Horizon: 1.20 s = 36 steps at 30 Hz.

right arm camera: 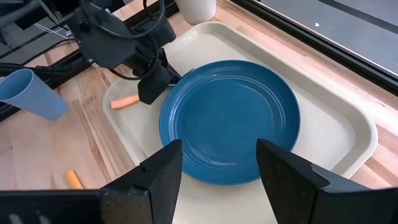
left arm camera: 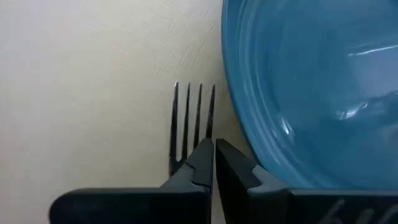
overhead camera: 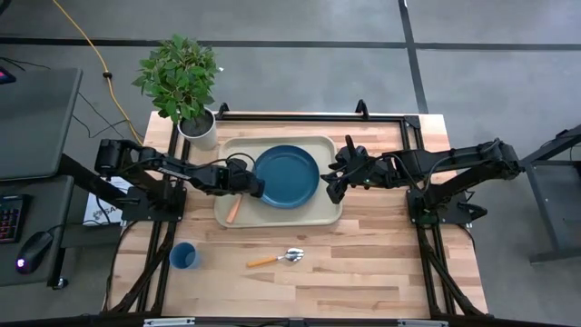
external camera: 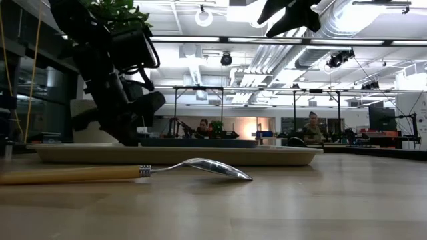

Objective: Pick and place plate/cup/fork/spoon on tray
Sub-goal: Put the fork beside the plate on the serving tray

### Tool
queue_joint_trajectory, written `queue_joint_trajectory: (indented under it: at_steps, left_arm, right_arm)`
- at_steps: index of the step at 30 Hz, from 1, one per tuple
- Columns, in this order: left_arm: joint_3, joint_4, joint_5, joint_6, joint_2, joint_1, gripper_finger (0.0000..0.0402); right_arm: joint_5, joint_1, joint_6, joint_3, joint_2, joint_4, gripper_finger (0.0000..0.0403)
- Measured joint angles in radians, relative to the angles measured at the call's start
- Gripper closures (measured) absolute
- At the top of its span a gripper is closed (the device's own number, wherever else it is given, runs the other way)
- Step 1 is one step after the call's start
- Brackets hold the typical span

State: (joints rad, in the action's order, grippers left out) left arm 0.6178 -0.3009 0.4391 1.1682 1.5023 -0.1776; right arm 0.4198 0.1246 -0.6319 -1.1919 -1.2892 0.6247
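Blue plate [overhead camera: 287, 175] sits on your tray [overhead camera: 329, 213]; left gripper [overhead camera: 257, 186] closed over fork [left arm camera: 191, 121], holding nothing; right gripper [overhead camera: 332, 178] partly open.

Two matte black jointed arms, looping black cables, flat wedge-shaped dark fingers [left arm camera: 202, 165] meeting at angled tips

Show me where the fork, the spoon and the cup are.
fork [left arm camera: 193, 115], left wrist view, on the middle tines.
spoon [overhead camera: 293, 255], high view, on the silver bowl.
cup [overhead camera: 184, 256], high view, on its open blue mouth.
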Motion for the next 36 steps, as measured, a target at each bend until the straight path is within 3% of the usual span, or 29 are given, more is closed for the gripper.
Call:
queue_joint_trajectory:
  at_steps: [8,14,24,36]
  left_arm:
    - [0.000,-0.040,0.041,-0.106,-0.099,-0.061,0.0401]
    - [0.000,0.025,-0.172,-0.317,-0.084,-0.185,0.0401]
    - [0.001,-0.046,-0.361,-0.497,-0.095,-0.285,0.0401]
    - [0.001,-0.042,-0.463,-0.582,-0.053,-0.287,0.0401]
  right_arm:
    - [0.000,0.000,0.001,0.000,0.000,0.000,0.0206]
    - [0.000,0.000,0.002,0.000,0.000,0.000,0.0206]
    - [-0.004,0.000,-0.023,0.000,0.000,0.000,0.0206]
    - [-0.003,0.000,-0.026,0.000,0.000,0.000,0.0206]
